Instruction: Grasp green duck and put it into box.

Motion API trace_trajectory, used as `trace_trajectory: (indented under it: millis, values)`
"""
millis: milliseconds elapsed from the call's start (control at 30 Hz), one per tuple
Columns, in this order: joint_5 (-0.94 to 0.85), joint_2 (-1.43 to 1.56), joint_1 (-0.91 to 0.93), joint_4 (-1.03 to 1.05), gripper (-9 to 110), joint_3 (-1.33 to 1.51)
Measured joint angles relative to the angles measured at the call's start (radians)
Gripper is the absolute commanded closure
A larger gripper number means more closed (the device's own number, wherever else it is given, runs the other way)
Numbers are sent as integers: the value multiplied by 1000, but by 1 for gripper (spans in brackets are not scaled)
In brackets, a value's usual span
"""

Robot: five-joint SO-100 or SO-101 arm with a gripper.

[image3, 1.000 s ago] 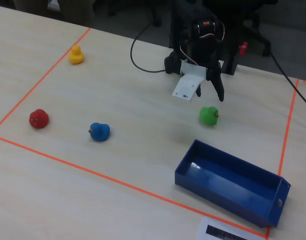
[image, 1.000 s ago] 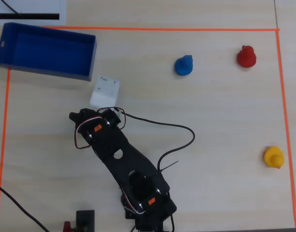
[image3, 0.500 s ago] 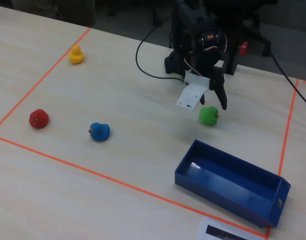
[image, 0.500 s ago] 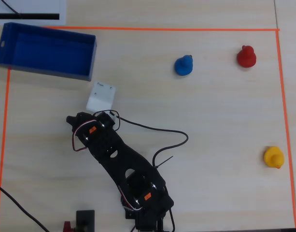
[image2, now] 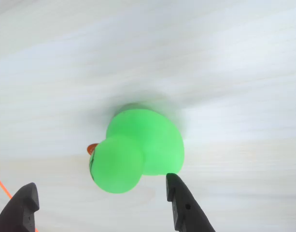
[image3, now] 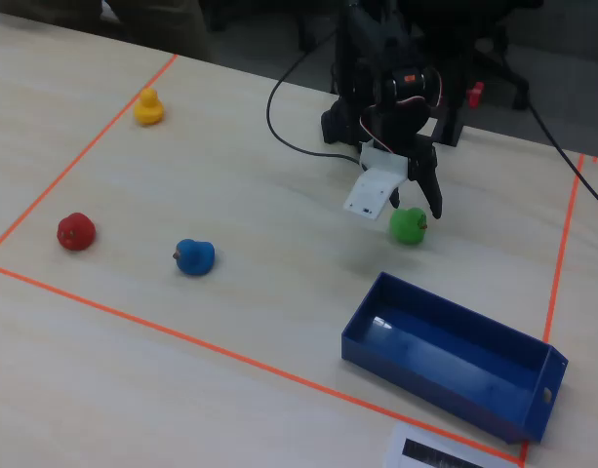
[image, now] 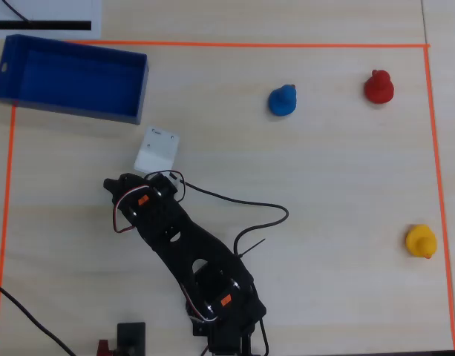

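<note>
The green duck point(image2: 138, 147) lies on the table just beyond my fingertips in the wrist view, its orange beak pointing left. My gripper point(image2: 100, 183) is open, with one black finger on each side and neither touching the duck. In the fixed view the gripper point(image3: 420, 207) hangs right above the green duck point(image3: 409, 225). In the overhead view the duck is hidden under the white wrist mount point(image: 156, 150). The blue box point(image3: 435, 390) stands empty a little in front of the duck in the fixed view, and at the top left in the overhead view point(image: 142, 89).
A blue duck point(image: 283, 100), a red duck point(image: 378, 87) and a yellow duck point(image: 421, 240) stand far from the arm. Orange tape point(image: 212, 44) frames the work area. A black cable point(image: 234, 200) trails from the arm across the table.
</note>
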Motion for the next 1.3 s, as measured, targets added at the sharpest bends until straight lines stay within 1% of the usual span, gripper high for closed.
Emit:
trace_trajectory:
  millis: [267, 767, 1000, 1300]
  values:
    - [28, -2, -5, -17, 68, 23]
    - [89, -72, -80, -91, 68, 41]
    - [89, -106, -94, -98, 70, 26]
    - [23, -132, -75, -72, 70, -23]
